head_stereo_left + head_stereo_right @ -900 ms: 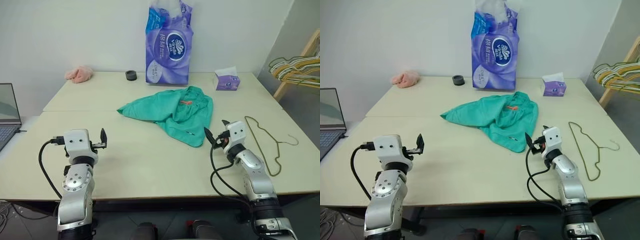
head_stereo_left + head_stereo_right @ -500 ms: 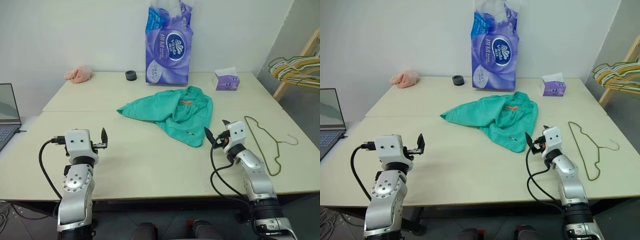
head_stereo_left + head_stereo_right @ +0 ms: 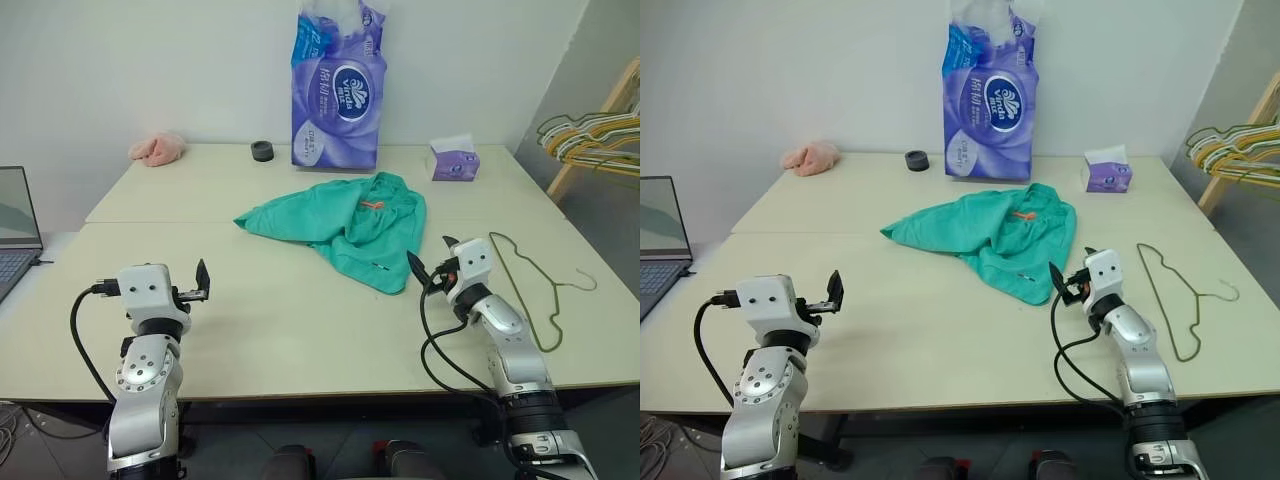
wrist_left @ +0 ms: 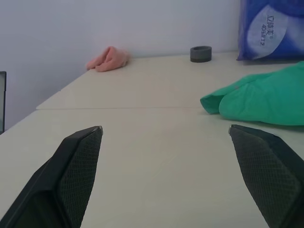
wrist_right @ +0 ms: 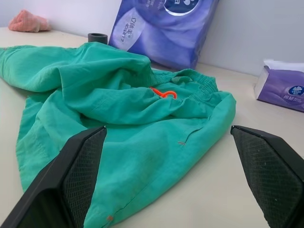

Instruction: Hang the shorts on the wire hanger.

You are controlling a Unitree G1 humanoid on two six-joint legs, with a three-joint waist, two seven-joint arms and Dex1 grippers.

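The teal-green shorts [image 3: 340, 225] lie crumpled at the middle of the cream table [image 3: 300, 320], their orange-red drawstring [image 5: 164, 92] facing up. To their right the thin wire hanger [image 3: 530, 285] lies flat on the table, its hook pointing right. My right gripper [image 3: 430, 255] is open, level and just short of the near right edge of the shorts, with the hanger on its right. The right wrist view has the shorts [image 5: 118, 114] between its fingers [image 5: 71, 180]. My left gripper [image 3: 200, 285] is open and empty over bare table, well left of the shorts [image 4: 261, 97].
A tall purple tissue pack [image 3: 338, 85], a small purple tissue box [image 3: 455, 160], a black ring [image 3: 263, 151] and a pink cloth [image 3: 158, 148] sit along the back of the table. A laptop [image 3: 15, 225] is at the far left. A bunch of coloured hangers [image 3: 590, 135] hangs at the right.
My left arm has shifted a little to the left. The right gripper, the shorts and the hanger stay as they were.
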